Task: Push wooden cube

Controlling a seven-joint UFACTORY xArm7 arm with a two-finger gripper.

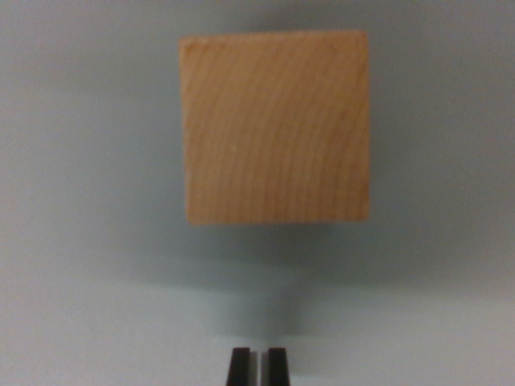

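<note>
A light wooden cube (275, 127) with visible grain fills the upper middle of the wrist view, resting on a pale grey surface and slightly blurred. At the bottom edge, my gripper (258, 366) shows as two dark fingertips standing side by side with only a thin slit between them, shut on nothing. The fingertips sit below the cube in the picture, apart from it, with a strip of bare surface and the cube's shadow between them.
A plain pale grey tabletop (80, 241) surrounds the cube on all sides. No other object shows.
</note>
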